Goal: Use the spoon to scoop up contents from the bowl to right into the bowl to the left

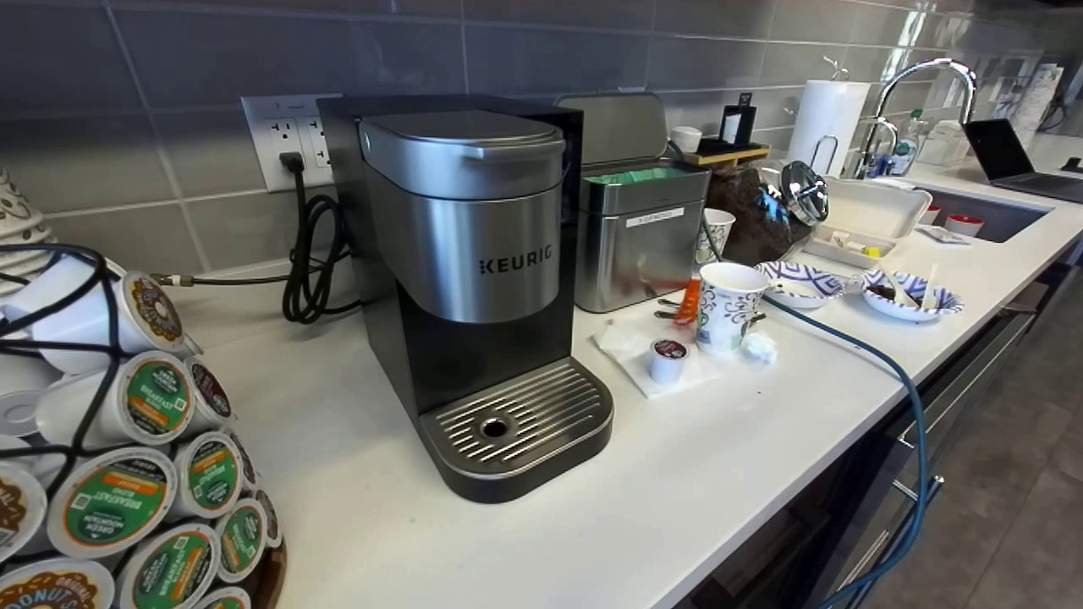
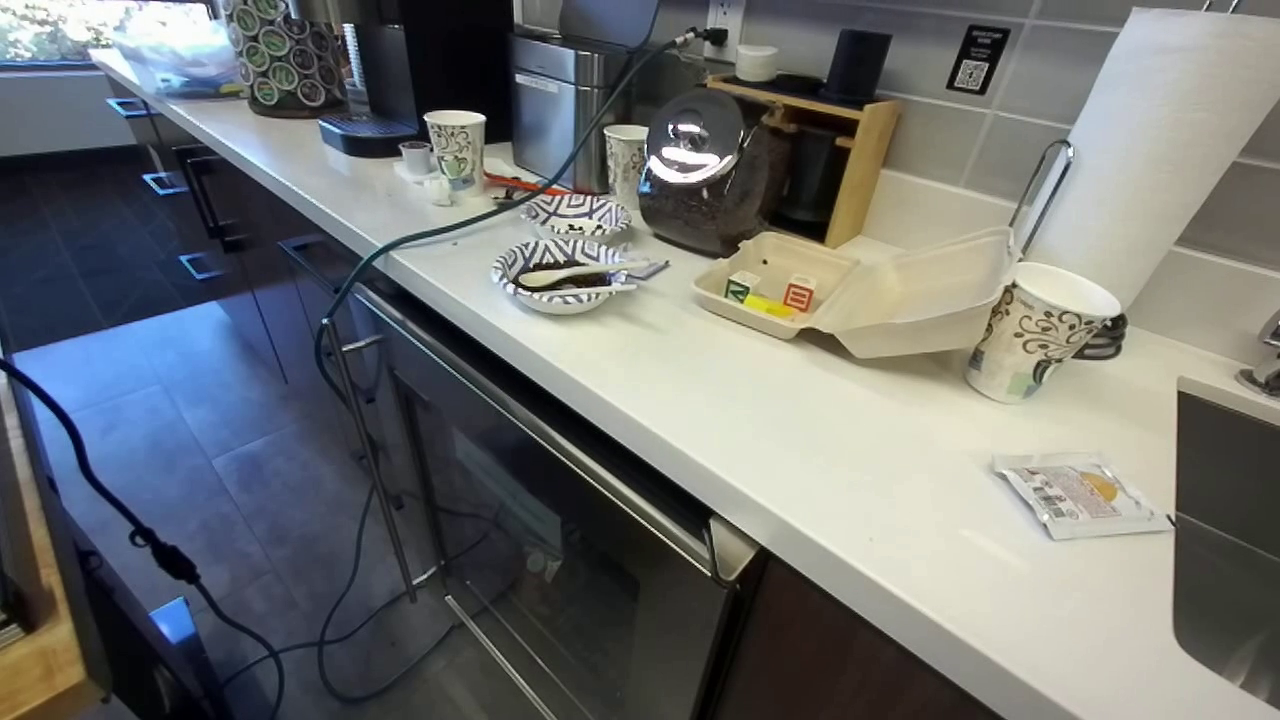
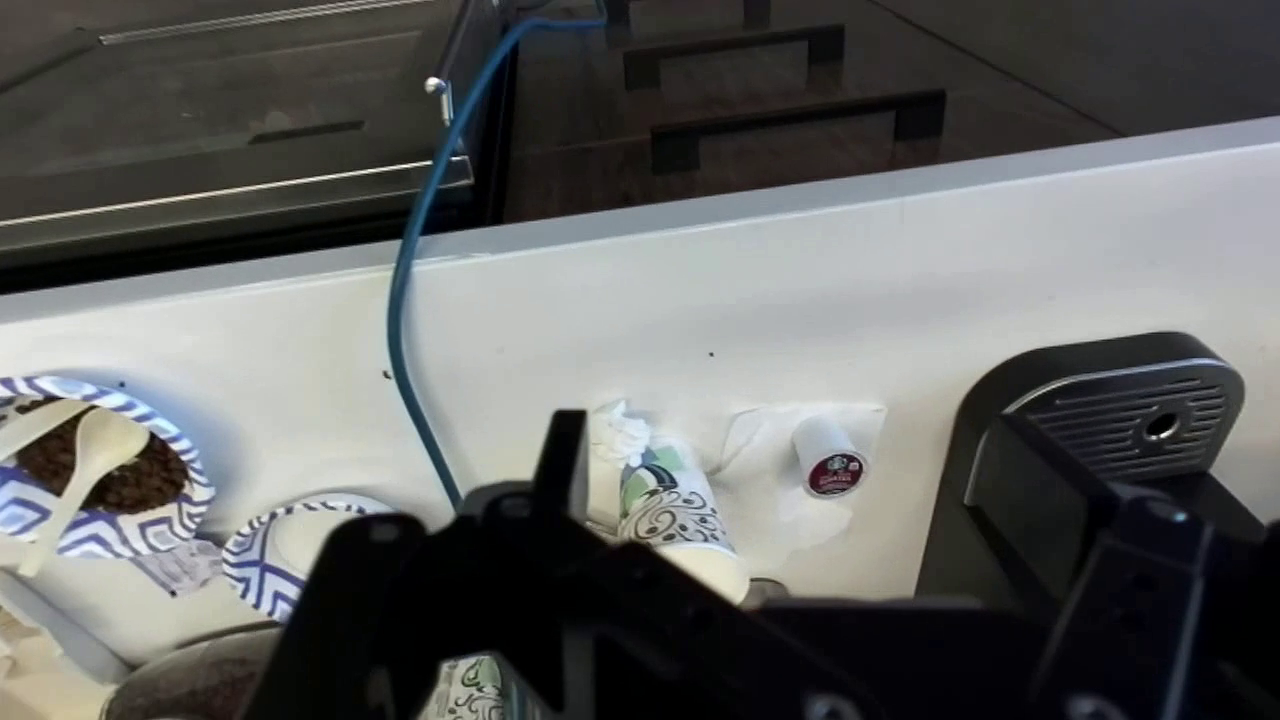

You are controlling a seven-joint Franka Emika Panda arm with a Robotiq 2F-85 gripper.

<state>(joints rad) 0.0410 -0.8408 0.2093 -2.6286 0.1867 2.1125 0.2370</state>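
A blue-and-white patterned paper bowl holds dark brown contents, and it shows in both exterior views (image 1: 949, 302) (image 2: 560, 304) and at the left of the wrist view (image 3: 197, 497). A white spoon (image 2: 550, 275) rests in it, also seen in the wrist view (image 3: 108, 445); a second white utensil lies beside it. A second patterned bowl (image 2: 580, 203) stands close by, nearer the coffee machine; its inside looks mostly pale, with a few dark specks. It also shows in the wrist view (image 3: 255, 560), partly behind a finger. My gripper (image 3: 790, 430) is wide open and empty, over the counter near the coffee machine.
A paper cup (image 1: 729, 309) and a coffee pod (image 1: 668, 359) stand between the bowls and the Keurig machine (image 1: 474, 220). A blue cable (image 1: 880, 351) crosses the counter. A glass jar (image 2: 700, 180) and an open takeout box (image 2: 910, 300) stand near the bowls.
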